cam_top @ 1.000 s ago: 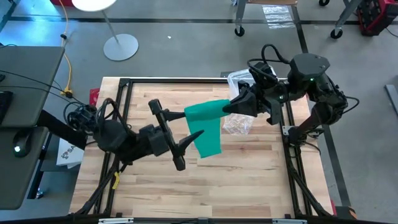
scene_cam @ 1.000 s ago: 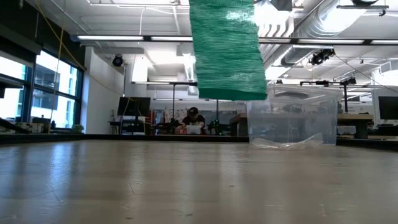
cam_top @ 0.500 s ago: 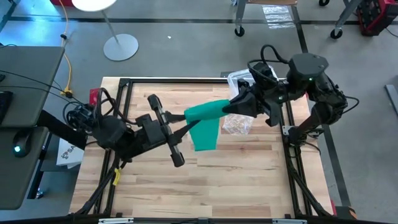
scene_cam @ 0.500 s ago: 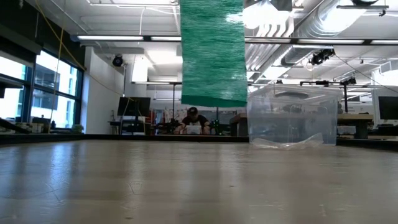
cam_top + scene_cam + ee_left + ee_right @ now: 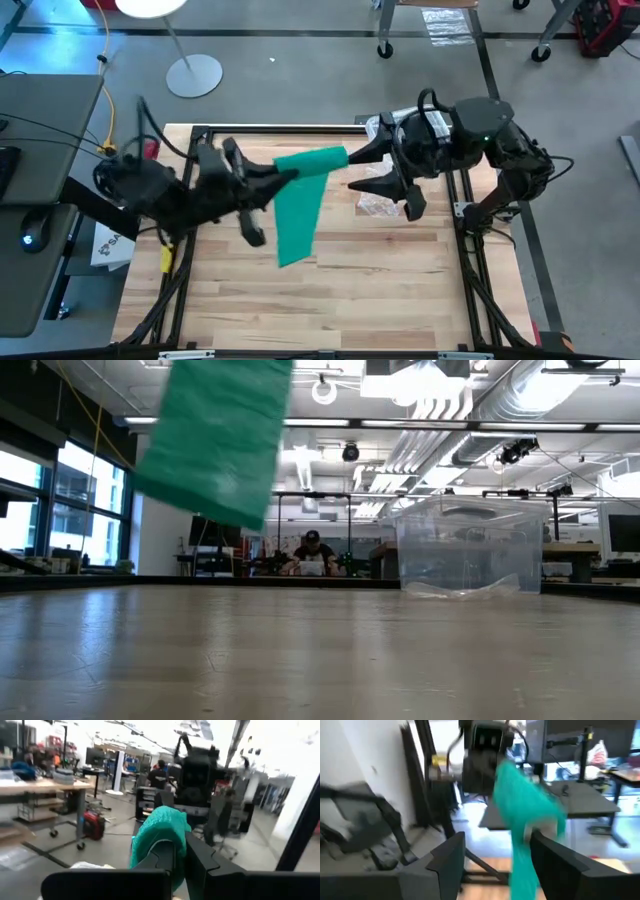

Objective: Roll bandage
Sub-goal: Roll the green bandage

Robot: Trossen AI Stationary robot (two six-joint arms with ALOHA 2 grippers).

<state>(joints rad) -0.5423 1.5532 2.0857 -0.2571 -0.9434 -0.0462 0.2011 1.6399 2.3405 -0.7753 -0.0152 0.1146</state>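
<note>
Hanging in mid-air left of the clear plastic box [image 5: 470,550], the green bandage [image 5: 300,200] pinched at its top by the left gripper [image 5: 283,172], right gripper [image 5: 385,170] released beside it, fingers spread, wrist view showing the clench, low view only dangling cloth.

Bright overhead lighting, wrist views motion-blurred (glare)

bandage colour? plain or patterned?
Solid green, no pattern: the bandage hangs from the left tool. Shows best in the high view.
</note>
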